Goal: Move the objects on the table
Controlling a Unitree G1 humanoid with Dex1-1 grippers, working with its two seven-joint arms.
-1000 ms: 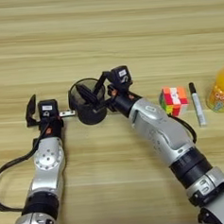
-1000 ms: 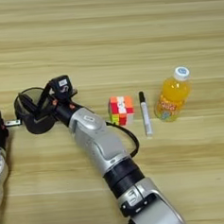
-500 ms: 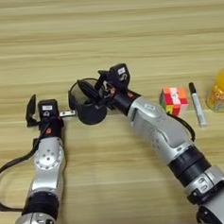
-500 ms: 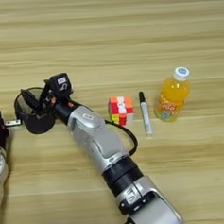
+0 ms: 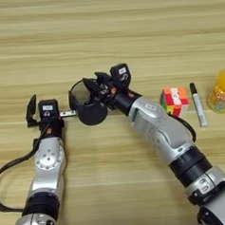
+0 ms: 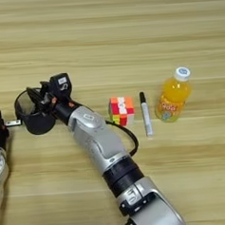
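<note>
The black mesh pen cup (image 5: 91, 114) stands left of centre on the table (image 5: 127, 27), its mouth tipped up and to the left. My right arm reaches across to it. My right gripper (image 5: 97, 84) is at the cup's far right rim, over the mouth, and blends with the black mesh. My left gripper (image 5: 43, 108) rests open just left of the cup and holds nothing. To the right lie the multicoloured puzzle cube (image 5: 175, 100) and the white marker (image 5: 198, 106) with its black cap pointing away. Beyond them the orange-juice bottle (image 6: 172, 95) stands upright.
A black cable (image 5: 9, 167) loops beside my left forearm near the left edge. Bare wooden planks stretch behind the objects and across the front between my two arms.
My right wrist has turned at the cup, so its dark tip has swung from pointing down into the mouth to lying across the rim. The cup has barely shifted. The left arm is still.
</note>
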